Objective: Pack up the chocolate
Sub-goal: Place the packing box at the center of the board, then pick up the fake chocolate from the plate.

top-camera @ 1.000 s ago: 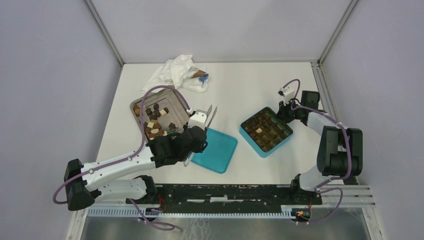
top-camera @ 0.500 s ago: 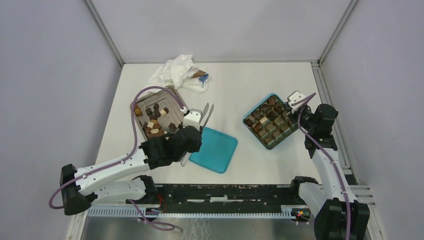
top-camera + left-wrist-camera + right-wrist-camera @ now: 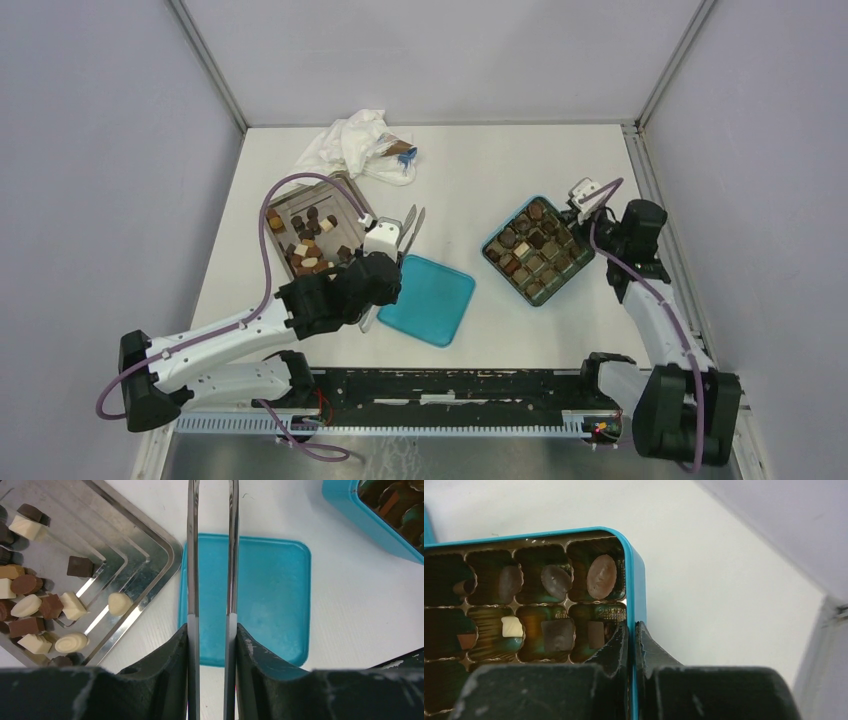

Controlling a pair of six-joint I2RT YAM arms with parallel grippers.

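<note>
**Operator:** State the layout, largest item first.

**Technician:** The white surface (image 3: 480, 180) carries every item but the box. The square stainless-steel tray (image 3: 145, 540) lies on the left. The flat teal plastic lid (image 3: 432, 300) lies just beside the tray's near-right corner. The teal compartmented box (image 3: 636, 585) is held up, tilted, on the right, well apart from the lid. A crumpled white wrapper (image 3: 350, 145) lies at the far edge, behind the tray.

**Operator:** State the condition of each end effector.

**Technician:** The left end effector (image 3: 211, 645) is clamped on a pair of long metal tongs (image 3: 192, 555). The two blades stand slightly apart. They run forward above the lid's left edge, next to the tray corner. The right end effector (image 3: 631, 635) is closed on the box's side wall, one finger inside the rim and one outside.

**Operator:** Locate the chocolate.

**Technician:** Loose brown and cream chocolate pieces (image 3: 30, 605) lie clustered on the tray. Further pieces (image 3: 601, 576) sit in the box compartments, mostly dark, one cream.
</note>
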